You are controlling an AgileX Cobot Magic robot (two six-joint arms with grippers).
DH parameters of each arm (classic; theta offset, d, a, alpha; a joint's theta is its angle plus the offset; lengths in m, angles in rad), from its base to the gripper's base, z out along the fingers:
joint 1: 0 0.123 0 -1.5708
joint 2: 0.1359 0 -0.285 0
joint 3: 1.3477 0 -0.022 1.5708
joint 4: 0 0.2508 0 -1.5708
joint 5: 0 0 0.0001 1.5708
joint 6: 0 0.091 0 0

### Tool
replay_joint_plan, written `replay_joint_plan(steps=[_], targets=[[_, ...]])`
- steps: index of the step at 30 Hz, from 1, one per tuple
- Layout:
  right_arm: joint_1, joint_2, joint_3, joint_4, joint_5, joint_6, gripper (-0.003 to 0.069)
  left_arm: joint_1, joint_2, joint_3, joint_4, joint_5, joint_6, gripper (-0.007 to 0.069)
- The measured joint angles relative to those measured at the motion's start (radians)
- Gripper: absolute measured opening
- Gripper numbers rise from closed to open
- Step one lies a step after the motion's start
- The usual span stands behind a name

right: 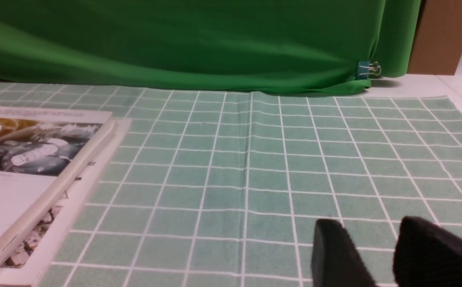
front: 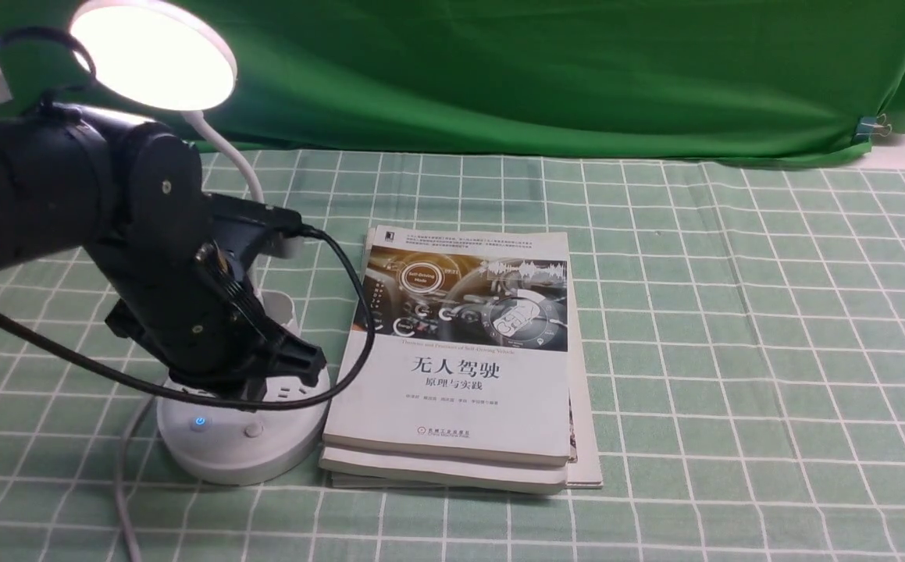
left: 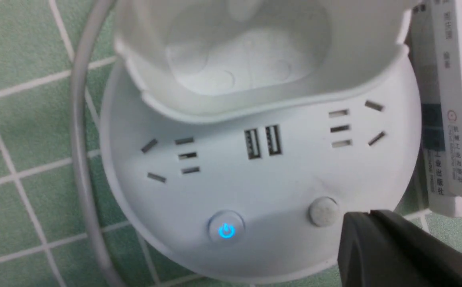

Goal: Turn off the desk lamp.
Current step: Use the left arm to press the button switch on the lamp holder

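Note:
The desk lamp stands at the left of the table with its disc head (front: 154, 53) glowing. Its round base (front: 241, 457) has sockets, a blue-lit power button (front: 200, 421) and a plain round button (front: 253, 430). My left gripper (front: 296, 365) hangs low over the base, shut and empty. In the left wrist view its tip (left: 368, 215) is beside the plain button (left: 323, 211), to the side of the blue-lit button (left: 226, 230). The cup holder (left: 234, 59) is empty. My right gripper (right: 370, 225) is open and empty above the cloth, out of the front view.
Stacked books (front: 460, 351) lie against the base's right side, also in the right wrist view (right: 23, 167). The lamp's grey cord (front: 124, 468) runs off the front left. A green backdrop (front: 546, 70) closes the back of the checked tablecloth (front: 733, 351).

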Motion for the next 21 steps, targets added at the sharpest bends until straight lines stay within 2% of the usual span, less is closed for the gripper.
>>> replay_joint_plan(steps=[9,21], targets=[[0.0,0.0,0.0,0.0,0.0,0.0,0.0242,0.0,0.101,-0.003,-0.003,0.007,-0.002,0.0001],[0.0,0.0,0.0,0.0,0.0,0.0,0.0242,0.0,0.043,0.0,-0.008,0.01,-0.002,0.0001]])
